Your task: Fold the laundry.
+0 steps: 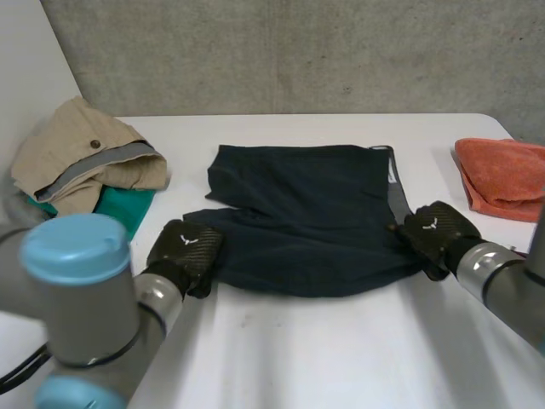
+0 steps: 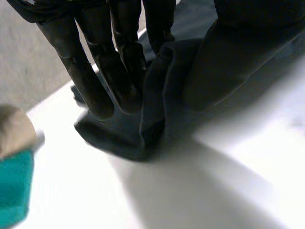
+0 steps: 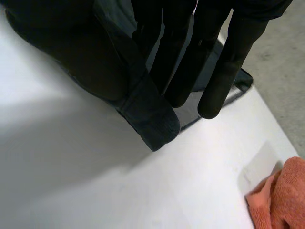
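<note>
We see a white worktop (image 1: 341,358) before a concrete wall (image 1: 298,51), with a dark garment (image 1: 306,213) spread at its middle. The left robot hand (image 1: 186,251) pinches the garment's near left corner between fingers and thumb. The right robot hand (image 1: 434,232) likewise pinches its near right corner. An orange towel (image 1: 502,175) lies right of the garment.

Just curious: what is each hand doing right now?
Left hand: shut, pinching a corner of the dark navy cloth garment.
Right hand: shut, pinching its right edge.
</note>
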`<action>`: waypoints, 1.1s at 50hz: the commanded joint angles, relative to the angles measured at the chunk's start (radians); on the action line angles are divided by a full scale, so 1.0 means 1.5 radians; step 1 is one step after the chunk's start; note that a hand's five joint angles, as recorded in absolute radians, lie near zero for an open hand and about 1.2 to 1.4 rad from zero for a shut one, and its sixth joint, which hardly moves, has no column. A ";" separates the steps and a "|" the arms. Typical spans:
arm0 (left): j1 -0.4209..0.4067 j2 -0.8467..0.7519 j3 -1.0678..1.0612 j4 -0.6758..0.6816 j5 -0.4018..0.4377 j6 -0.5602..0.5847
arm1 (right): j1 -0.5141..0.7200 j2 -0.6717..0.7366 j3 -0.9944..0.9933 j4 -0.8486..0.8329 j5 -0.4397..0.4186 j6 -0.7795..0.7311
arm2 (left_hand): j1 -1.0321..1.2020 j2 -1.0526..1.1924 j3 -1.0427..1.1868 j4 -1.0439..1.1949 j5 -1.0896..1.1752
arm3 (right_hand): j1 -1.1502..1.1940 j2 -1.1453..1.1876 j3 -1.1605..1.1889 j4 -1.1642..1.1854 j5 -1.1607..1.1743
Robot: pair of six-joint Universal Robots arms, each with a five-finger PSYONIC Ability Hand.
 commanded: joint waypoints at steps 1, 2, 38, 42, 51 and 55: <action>-0.037 0.142 -0.092 -0.214 0.060 0.140 | -0.019 -0.109 0.037 0.339 0.040 -0.127 | 0.158 0.135 0.139 0.134 0.162 | 0.207 0.152 0.143 0.133 0.149; -0.037 0.141 -0.096 -0.249 0.070 0.152 | -0.022 -0.114 0.044 0.373 0.050 -0.147 | 0.158 0.135 0.139 0.134 0.162 | 0.207 0.152 0.143 0.133 0.149; 0.000 -0.518 0.731 0.157 0.105 0.176 | 0.008 0.300 -0.393 -0.183 0.238 -0.036 | -0.339 -0.363 -0.359 -0.364 -0.335 | -0.607 -0.663 -0.672 -0.681 -0.665; -0.008 -0.528 0.744 0.202 0.101 0.160 | 0.006 0.315 -0.417 -0.216 0.239 -0.024 | -0.656 -0.680 -0.676 -0.681 -0.652 | -0.607 -0.663 -0.672 -0.681 -0.665; -0.017 -0.391 0.588 0.216 0.061 0.134 | 0.000 0.151 -0.287 -0.200 0.237 0.086 | -0.656 -0.680 -0.676 -0.681 -0.652 | -0.607 -0.663 -0.672 -0.681 -0.665; -0.018 -0.316 0.485 0.216 0.061 0.111 | -0.007 0.056 -0.199 -0.134 0.230 0.132 | -0.656 -0.680 -0.676 -0.681 -0.652 | -0.607 -0.663 -0.672 -0.681 -0.665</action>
